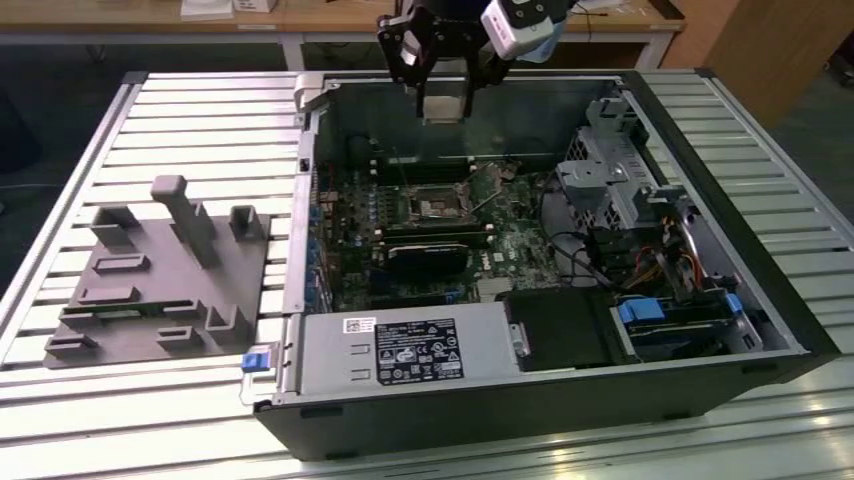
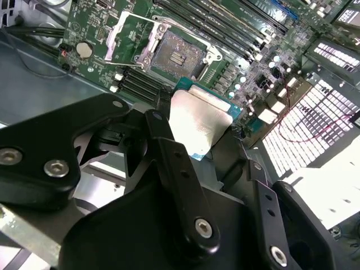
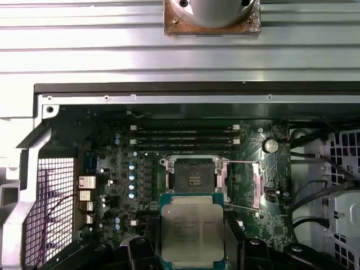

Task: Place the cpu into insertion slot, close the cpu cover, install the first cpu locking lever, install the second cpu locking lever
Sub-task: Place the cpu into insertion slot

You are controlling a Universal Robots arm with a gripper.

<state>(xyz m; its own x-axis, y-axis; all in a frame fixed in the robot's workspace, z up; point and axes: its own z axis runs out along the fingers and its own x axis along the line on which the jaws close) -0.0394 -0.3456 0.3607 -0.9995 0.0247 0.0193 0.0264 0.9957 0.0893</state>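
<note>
**Chip held above an open socket**

Slatted metal desk [image 1: 200, 120] carries an open computer case [image 1: 534, 400] lying on its side. A grey moulded fixture [image 1: 160, 280] sits beside it on the exterior view's left, and wooden furniture [image 1: 334, 20] stands behind.

The end effector [image 1: 445, 100] hangs over the case's far wall, its fingers [image 2: 169, 152] closed on opposite edges of the cpu [image 3: 192, 233]. The near-square chip lies flat in the grip, metal top facing the first wrist view and edges parallel to those of the insertion slot [image 3: 193, 179]. It sits apart from the slot, clear of the green motherboard [image 1: 400, 250]. The slot is bare, with the cpu cover [image 2: 114, 34] swung open beside it.
</note>
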